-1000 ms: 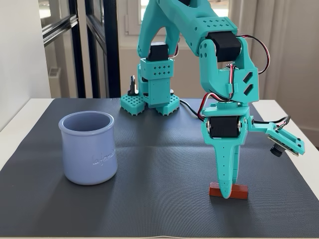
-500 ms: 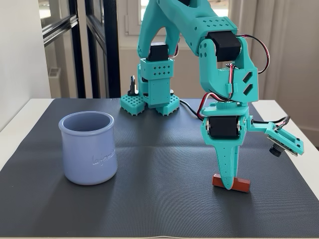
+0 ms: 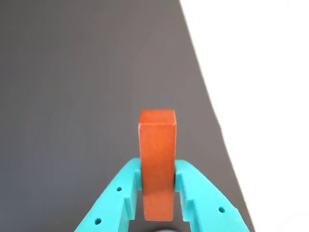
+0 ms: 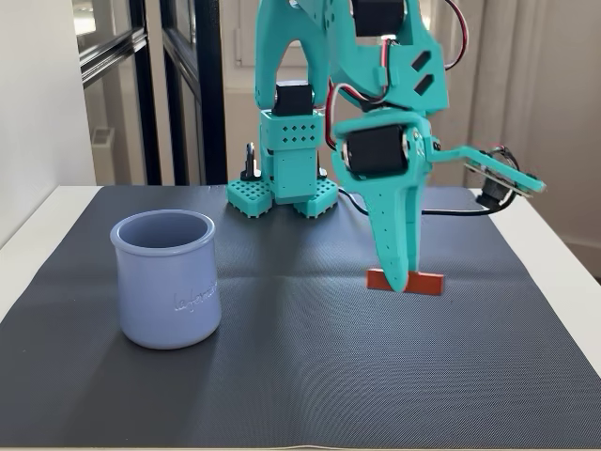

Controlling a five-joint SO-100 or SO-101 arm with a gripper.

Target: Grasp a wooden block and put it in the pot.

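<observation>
My teal gripper (image 4: 401, 280) is shut on the wooden block (image 4: 425, 282), a small red bar held crosswise at the fingertips and lifted off the dark mat. In the wrist view the block (image 3: 157, 154) sticks out forward between the two teal fingers (image 3: 120, 198), clamped on both sides by my gripper (image 3: 158, 186). The pot (image 4: 167, 279), a pale lavender-blue jar with script on its side, stands upright on the mat at the left of the fixed view, well apart from the gripper.
A dark ribbed mat (image 4: 300, 376) covers the white table (image 4: 554, 225). The arm's base (image 4: 282, 193) stands at the back centre. A wrist camera (image 4: 498, 178) juts out to the right of the gripper.
The gripper has risen from the mat with the block and moved left and back, toward the middle of the mat. The pot has not moved.
</observation>
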